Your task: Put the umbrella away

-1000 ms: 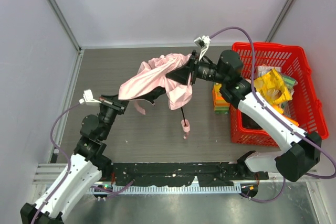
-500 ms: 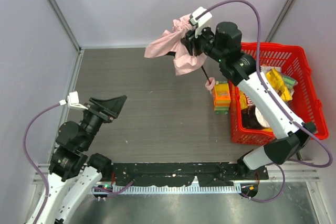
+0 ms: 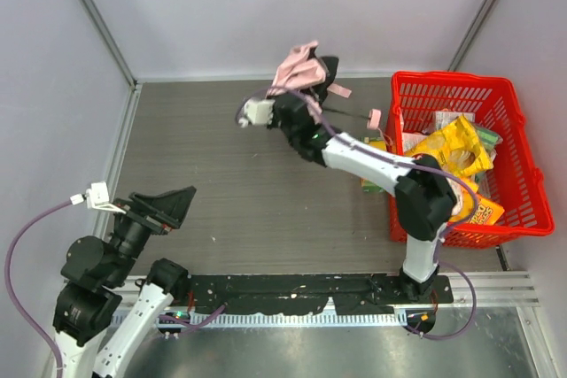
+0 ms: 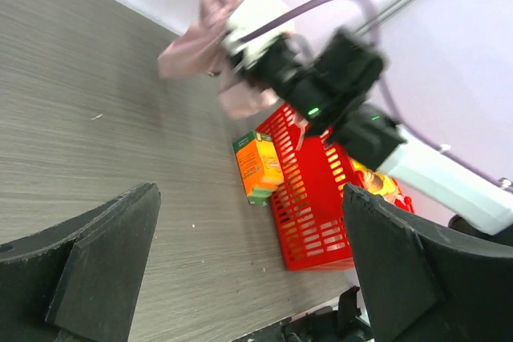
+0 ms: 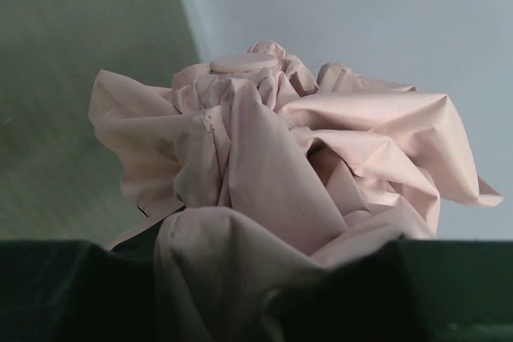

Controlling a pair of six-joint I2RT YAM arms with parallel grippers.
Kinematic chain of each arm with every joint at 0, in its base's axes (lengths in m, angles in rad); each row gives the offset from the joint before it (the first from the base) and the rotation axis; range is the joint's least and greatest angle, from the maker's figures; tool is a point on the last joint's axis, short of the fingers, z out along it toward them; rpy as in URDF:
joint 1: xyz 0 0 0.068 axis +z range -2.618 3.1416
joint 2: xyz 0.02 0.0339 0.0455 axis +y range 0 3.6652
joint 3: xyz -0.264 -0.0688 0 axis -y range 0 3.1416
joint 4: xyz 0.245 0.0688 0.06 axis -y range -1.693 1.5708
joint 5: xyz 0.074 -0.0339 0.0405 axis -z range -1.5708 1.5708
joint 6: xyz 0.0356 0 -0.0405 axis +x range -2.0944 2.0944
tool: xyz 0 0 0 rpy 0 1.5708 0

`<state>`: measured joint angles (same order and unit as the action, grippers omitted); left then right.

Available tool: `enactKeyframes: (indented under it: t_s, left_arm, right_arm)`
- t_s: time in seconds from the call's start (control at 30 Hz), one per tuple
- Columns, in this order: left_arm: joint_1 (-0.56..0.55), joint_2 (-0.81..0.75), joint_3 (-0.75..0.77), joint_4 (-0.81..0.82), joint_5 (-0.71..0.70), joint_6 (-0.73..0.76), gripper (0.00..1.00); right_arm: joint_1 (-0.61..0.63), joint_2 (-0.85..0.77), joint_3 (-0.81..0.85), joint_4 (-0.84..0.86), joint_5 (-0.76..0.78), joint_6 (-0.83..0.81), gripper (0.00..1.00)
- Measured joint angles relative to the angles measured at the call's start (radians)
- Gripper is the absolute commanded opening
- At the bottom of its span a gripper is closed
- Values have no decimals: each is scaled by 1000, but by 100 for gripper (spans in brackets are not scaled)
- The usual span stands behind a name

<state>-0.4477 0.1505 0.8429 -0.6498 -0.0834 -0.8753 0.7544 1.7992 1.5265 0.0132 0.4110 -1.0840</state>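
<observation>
Right claw (image 5: 240,294) of mine is clenched on the bunched pink umbrella (image 5: 272,166), held up over the far side of the desk (image 3: 221,157), its handle end just beside the red basket (image 3: 447,77). My left claw (image 4: 250,262) hangs released, well apart, grasping nothing.

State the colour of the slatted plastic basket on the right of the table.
The slatted plastic basket is bright red; the top external view shows it best.
</observation>
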Motion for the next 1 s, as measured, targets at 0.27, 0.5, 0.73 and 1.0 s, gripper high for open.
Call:
enactKeyframes:
  t_s: [0.27, 0.5, 0.73, 1.0]
  left_arm:
    - [0, -70, 3, -68, -45, 16, 100]
    - [0, -126, 6, -111, -108, 21, 100]
    - [0, -140, -7, -126, -142, 22, 96]
    - [0, -85, -22, -129, -199, 27, 92]
  right_arm:
    - [227, 199, -269, 143, 161, -92, 1]
    - [373, 218, -397, 118, 145, 3, 1]
    - [332, 218, -226, -233, -77, 197, 1]
    - [247, 332, 70, -620, -447, 404, 1]
